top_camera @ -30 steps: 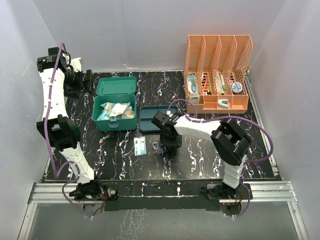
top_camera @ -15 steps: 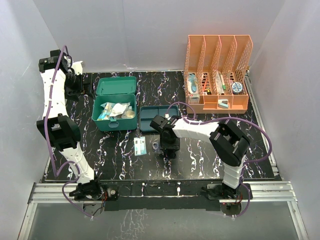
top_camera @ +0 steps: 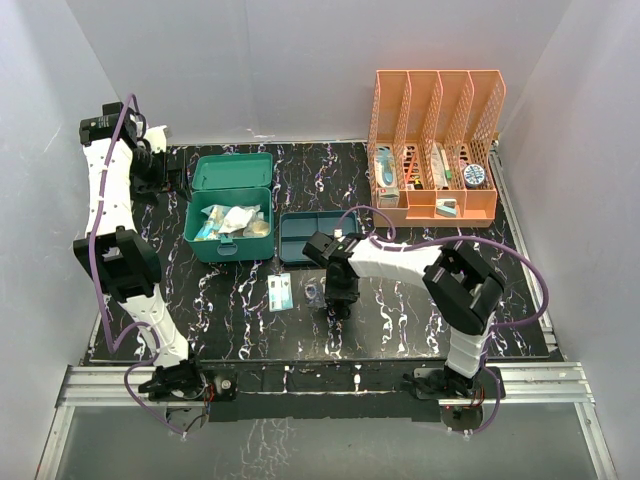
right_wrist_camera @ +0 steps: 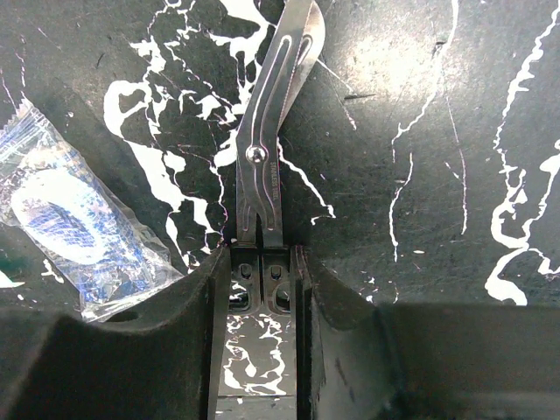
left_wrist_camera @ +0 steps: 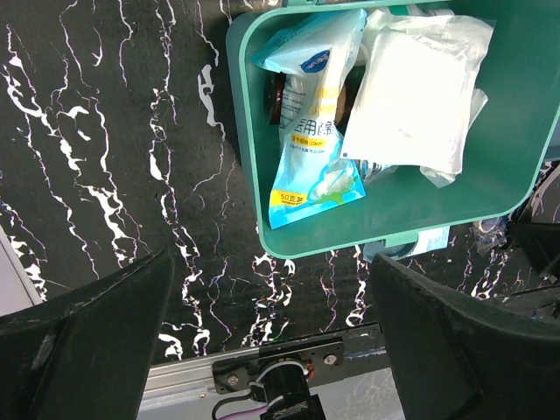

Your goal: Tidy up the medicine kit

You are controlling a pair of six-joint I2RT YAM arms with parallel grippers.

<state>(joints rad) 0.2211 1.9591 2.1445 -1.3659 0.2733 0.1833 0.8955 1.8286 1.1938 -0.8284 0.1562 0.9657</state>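
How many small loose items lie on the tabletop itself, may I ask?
3: white packet near the kit, clear wrapper right of it, metal tool in the right gripper; more may be hidden.

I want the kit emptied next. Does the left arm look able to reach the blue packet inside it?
Likely yes: kit lid open, blue packet exposed, left claw open, nothing between.

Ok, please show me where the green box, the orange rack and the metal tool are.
green box (top_camera: 205, 250), top view, its front wall.
orange rack (top_camera: 455, 100), top view, its upper mesh wall.
metal tool (right_wrist_camera: 262, 179), right wrist view, its shaft below the rivet.
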